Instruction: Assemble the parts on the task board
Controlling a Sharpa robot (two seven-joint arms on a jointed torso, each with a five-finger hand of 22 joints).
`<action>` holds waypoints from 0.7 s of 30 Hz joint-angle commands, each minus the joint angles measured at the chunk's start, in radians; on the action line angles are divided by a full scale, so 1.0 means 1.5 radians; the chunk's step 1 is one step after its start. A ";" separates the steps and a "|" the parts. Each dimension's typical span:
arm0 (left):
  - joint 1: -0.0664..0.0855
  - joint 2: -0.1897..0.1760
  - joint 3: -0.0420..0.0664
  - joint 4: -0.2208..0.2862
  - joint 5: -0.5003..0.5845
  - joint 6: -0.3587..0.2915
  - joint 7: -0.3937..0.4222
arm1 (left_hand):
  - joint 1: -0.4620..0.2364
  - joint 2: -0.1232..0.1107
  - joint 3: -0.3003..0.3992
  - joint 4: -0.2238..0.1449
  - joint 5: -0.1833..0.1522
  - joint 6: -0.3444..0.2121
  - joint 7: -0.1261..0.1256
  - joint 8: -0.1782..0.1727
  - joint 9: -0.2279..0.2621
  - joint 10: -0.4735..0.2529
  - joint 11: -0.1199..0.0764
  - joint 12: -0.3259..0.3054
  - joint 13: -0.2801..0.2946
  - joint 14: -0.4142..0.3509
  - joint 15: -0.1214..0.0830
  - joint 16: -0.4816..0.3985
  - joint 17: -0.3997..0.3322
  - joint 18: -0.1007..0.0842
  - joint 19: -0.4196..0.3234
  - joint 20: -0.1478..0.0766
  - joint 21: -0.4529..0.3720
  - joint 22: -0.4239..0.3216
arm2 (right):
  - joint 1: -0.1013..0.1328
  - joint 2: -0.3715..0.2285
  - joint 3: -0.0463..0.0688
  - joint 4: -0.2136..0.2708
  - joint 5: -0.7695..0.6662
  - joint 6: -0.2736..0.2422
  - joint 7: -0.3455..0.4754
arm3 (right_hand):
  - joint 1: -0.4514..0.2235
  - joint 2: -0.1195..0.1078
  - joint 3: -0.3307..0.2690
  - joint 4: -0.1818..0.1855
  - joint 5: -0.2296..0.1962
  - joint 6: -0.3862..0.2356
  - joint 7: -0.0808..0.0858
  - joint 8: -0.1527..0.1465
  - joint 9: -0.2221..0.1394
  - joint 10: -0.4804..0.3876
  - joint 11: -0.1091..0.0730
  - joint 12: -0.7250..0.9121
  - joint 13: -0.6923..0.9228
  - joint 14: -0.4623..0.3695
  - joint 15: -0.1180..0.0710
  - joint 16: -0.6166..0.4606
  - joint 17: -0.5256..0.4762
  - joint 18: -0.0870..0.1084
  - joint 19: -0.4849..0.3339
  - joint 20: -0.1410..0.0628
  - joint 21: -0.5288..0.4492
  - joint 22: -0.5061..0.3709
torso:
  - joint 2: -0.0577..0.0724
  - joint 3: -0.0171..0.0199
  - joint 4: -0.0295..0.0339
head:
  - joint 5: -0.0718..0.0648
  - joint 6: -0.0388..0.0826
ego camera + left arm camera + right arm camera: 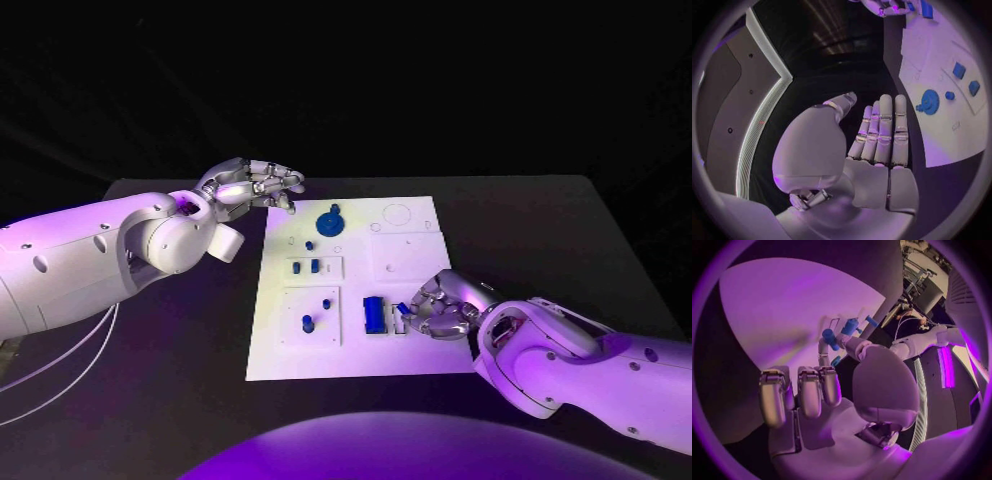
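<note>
Left arm enters from the left edge of the head view. The left hand (254,185) sits over the table (173,400) just beside the far left corner of the board (411,350), off the plate. In the head view its fingers look curled. The left wrist view shows the left hand (873,145) flat, fingers straight and close side by side, thumb set apart, nothing in the palm. The hand holds nothing.

Right arm enters from the lower right. The right hand (444,305) rests at the near right part of the board, fingers bent down toward the plate, just beside a long blue bar (374,314). In the right wrist view the right hand (817,390) has most fingers curled in, with one finger and the thumb pinching a small blue part (829,337) between their tips (779,315). The part is held.

Parts on the board, head view: a gear (330,221) at the far left, small blue pieces (304,266) in the mid-left recess, and a peg (307,322) in the near-left recess.

The left wrist view adds the gear (929,102) close up, with its toothed edge visible, and two square blue blocks (959,70) beyond it. The right wrist view adds further blue pieces (850,326) standing upright just past the fingertips.
</note>
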 commanded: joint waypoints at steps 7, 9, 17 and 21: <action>0.000 0.002 0.000 0.002 0.004 0.013 0.003 | 0.001 0.004 0.002 -0.002 0.002 -0.004 0.000 0.004 -0.001 -0.004 -0.001 0.004 0.001 -0.005 -0.002 -0.004 0.001 0.006 0.001 0.003 -0.003 -0.001 | -0.002 0.021 0.000 -0.021 0.049 -0.001 0.003 | -0.029 -0.002 -0.010 0.004 -0.010 0.002 0.000 0.004 -0.003 0.051 -0.001 0.005 0.150 0.071 -0.003 0.003 0.175 -0.009 0.070 -0.002 0.002 0.175 | 0.000 0.0001 0.0000 | 0.002 0.000; 0.000 0.002 0.000 0.002 0.004 0.013 0.002 | 0.001 0.004 0.002 -0.002 0.002 -0.004 0.000 0.004 -0.001 -0.004 -0.001 0.004 0.001 -0.005 -0.002 -0.004 0.001 0.006 0.001 0.003 -0.003 -0.001 | -0.002 0.025 0.000 -0.025 0.052 0.007 0.002 | -0.039 -0.003 -0.014 0.006 -0.015 0.003 0.000 0.003 -0.004 0.051 -0.001 0.006 0.151 0.071 -0.003 0.003 0.175 -0.009 0.070 -0.001 0.002 0.175 | 0.000 -0.0002 -0.0003 | 0.003 0.000; 0.000 0.002 0.000 0.002 0.004 0.015 0.001 | 0.001 0.004 0.003 -0.002 0.002 -0.004 0.000 0.004 -0.001 -0.004 -0.001 0.005 0.001 -0.005 -0.002 -0.004 0.001 0.006 0.001 0.003 -0.004 -0.001 | -0.002 0.033 0.000 -0.034 0.052 0.031 -0.002 | -0.062 -0.007 -0.030 0.012 -0.029 0.009 -0.001 0.004 -0.007 0.053 -0.001 0.010 0.153 0.071 -0.003 0.003 0.175 -0.009 0.070 -0.001 0.002 0.175 | -0.001 -0.0002 -0.0006 | 0.003 0.000; 0.000 0.002 0.000 0.002 0.004 0.015 0.001 | 0.001 0.004 0.003 -0.002 0.002 -0.004 0.000 0.004 -0.001 -0.004 -0.001 0.005 0.001 -0.005 -0.002 -0.004 0.001 0.006 0.001 0.003 -0.004 -0.001 | -0.002 0.034 0.000 -0.037 0.050 0.038 -0.006 | -0.064 -0.006 -0.031 0.012 -0.030 0.011 -0.002 0.005 -0.007 0.053 -0.002 0.010 0.153 0.071 -0.003 0.003 0.175 -0.009 0.070 -0.001 0.002 0.175 | -0.001 -0.0006 -0.0010 | 0.002 0.000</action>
